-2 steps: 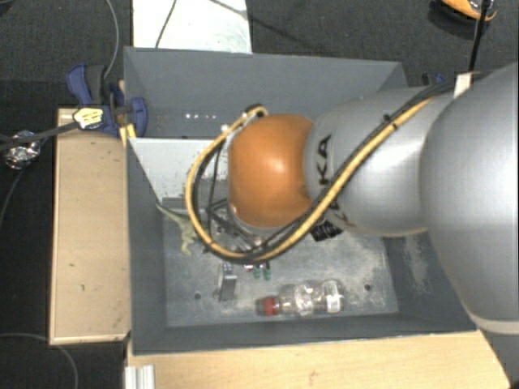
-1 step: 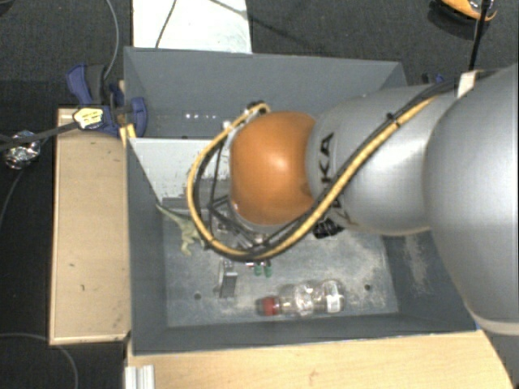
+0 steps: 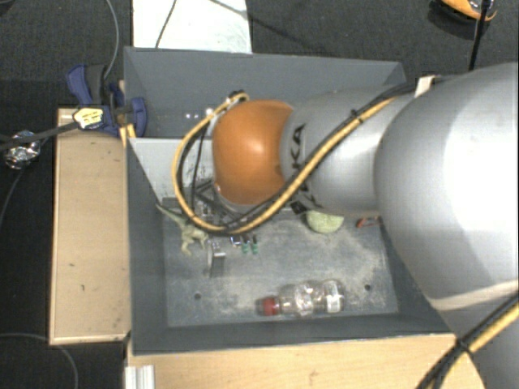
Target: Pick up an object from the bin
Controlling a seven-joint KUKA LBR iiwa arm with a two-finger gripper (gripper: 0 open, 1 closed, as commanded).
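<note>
Gripper [image 3: 217,248] low near bin [image 3: 268,96] floor; grip state cannot tell, hidden under orange wrist cover [image 3: 247,160]. Small pale-green object [image 3: 190,237] just beside gripper, view-left. Clear bottle [image 3: 302,300] well apart, nearer front wall, long axis across view.

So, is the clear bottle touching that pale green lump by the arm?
Apart. The camera view shows bare bin floor between the clear bottle and the pale green lump.

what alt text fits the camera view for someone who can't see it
A silver robot arm with an orange wrist cover reaches from the right into a grey metal bin, its gripper low over the floor's left part. A clear bottle with a red cap lies on its side near the front wall; a pale green lump sits beside the arm.
</note>
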